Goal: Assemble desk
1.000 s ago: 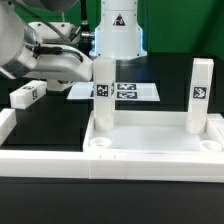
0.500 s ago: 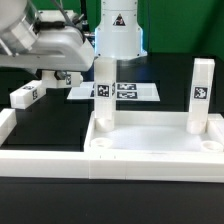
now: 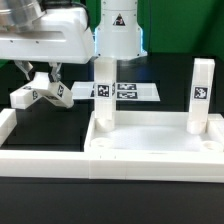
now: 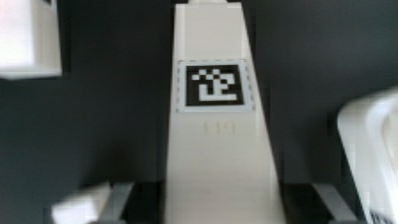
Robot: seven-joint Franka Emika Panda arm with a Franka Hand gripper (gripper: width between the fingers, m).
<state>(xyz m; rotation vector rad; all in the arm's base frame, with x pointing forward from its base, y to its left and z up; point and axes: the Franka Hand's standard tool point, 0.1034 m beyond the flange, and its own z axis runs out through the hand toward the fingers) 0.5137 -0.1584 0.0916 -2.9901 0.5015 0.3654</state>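
The white desk top (image 3: 150, 158) lies at the exterior view's right, with two white legs standing upright in its far sockets, one (image 3: 103, 95) toward the exterior view's left and one (image 3: 200, 95) toward its right. My gripper (image 3: 44, 86) hangs low over the black table at the exterior view's left, shut on a third tagged leg (image 3: 58, 92). In the wrist view this leg (image 4: 217, 90) runs straight out from between the jaws (image 4: 222, 200), tag facing the camera. Another leg (image 3: 24, 97) lies flat on the table beside it.
The marker board (image 3: 130, 91) lies behind the desk top. White border rails (image 3: 40, 160) run along the front and the exterior view's left. The robot base (image 3: 118, 30) stands at the back.
The arm has swung slightly toward the exterior view's left and risen a little, bringing the gripper and its leg beside the lying leg. The desk top and upright legs have not moved.
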